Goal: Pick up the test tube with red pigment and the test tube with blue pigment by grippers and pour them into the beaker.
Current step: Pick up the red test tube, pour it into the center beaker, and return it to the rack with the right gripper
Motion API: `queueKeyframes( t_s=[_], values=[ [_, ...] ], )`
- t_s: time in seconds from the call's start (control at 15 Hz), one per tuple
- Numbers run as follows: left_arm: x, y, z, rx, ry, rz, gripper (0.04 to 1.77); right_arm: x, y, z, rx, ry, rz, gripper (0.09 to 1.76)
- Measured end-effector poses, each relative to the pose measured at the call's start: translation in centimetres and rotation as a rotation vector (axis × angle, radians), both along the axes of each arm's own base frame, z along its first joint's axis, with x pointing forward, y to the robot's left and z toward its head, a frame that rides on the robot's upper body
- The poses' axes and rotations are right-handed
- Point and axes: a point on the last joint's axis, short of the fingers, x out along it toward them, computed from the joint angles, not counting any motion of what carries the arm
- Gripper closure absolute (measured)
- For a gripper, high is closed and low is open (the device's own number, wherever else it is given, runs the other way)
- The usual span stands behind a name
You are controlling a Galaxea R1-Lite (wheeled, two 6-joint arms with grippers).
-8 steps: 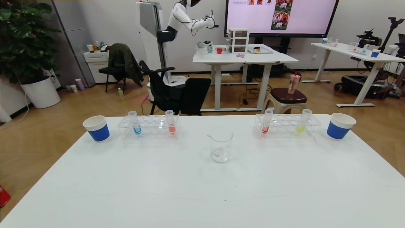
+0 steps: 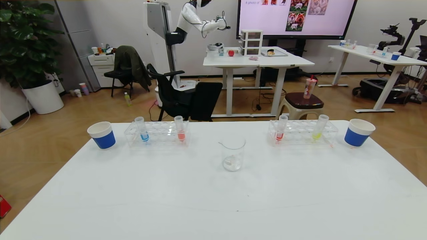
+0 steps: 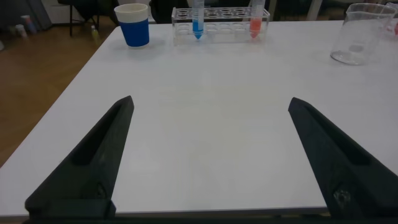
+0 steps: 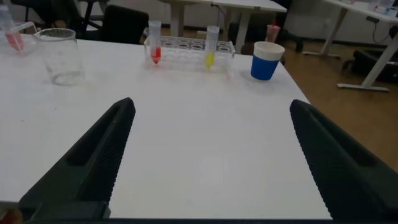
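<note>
Start of job, nothing picked yet. Both arms low at near edge of desk (image 2: 133, 200), out of head view; seen only by own wrist cams.

L claw (image 3: 205, 155): fingers wide apart, empty, aimed across desk at left rack (image 3: 221, 22). R claw (image 4: 208, 155): same, wide apart, empty, facing right rack (image 4: 189, 46).

Task things:
- Blue tube (image 2: 142, 129): upright in left rack, far left of desk, at rack's left end. Salmon-orange tube (image 2: 180, 129) at rack's right end, not mine to take.
- Red tube (image 2: 281, 129): upright in right rack, far right, at rack's left end. Yellow-green tube (image 2: 319, 128) further right in same rack, leave it.
- Beaker (image 2: 233, 155): mid desk, between racks and a bit nearer me, upright, spout to the left. Looks empty of colour.
- Paper cups: left cup (image 2: 101, 135) just outside left rack, right cup (image 2: 357, 132) just outside right rack.

Step in hand, my read: approach. Next: L arm reaches far-left to blue tube, R arm far-right to red tube; claws must come in above rack top, close on tube below rim, lift straight up to clear the hole, then carry to beaker and tip.

Hard to tell: red vs salmon-orange close in hue, so go by rack. Tube walls clear, outline faint. Rack holes barely show. Claws cut off at frame bottom in wrist views; no arms in head view.
</note>
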Motion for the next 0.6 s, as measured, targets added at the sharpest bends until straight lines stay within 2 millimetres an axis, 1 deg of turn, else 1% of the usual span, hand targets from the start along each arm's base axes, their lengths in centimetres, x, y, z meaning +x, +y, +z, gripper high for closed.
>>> queueKeyframes(
  t_s=[0.13, 0.27, 0.33, 0.47, 0.6],
  values=[
    [0.0, 0.0, 0.0, 0.0, 0.0, 0.0, 0.08, 0.9, 0.0, 2.8, 0.001, -0.008, 0.005, 0.11],
    [0.0, 0.0, 0.0, 0.0, 0.0, 0.0, 0.08, 2.9, 0.0, 5.5, 0.002, -0.024, 0.009, 0.11],
    [0.0, 0.0, 0.0, 0.0, 0.0, 0.0, 0.08, 4.4, 0.0, 6.8, 0.002, -0.028, 0.011, 0.11],
    [0.0, 0.0, 0.0, 0.0, 0.0, 0.0, 0.08, 7.8, 0.1, 8.8, 0.004, -0.019, 0.024, 0.11],
    [0.0, 0.0, 0.0, 0.0, 0.0, 0.0, 0.08, 12.1, 0.4, 10.3, 0.006, -0.013, 0.053, 0.11]
  ],
)
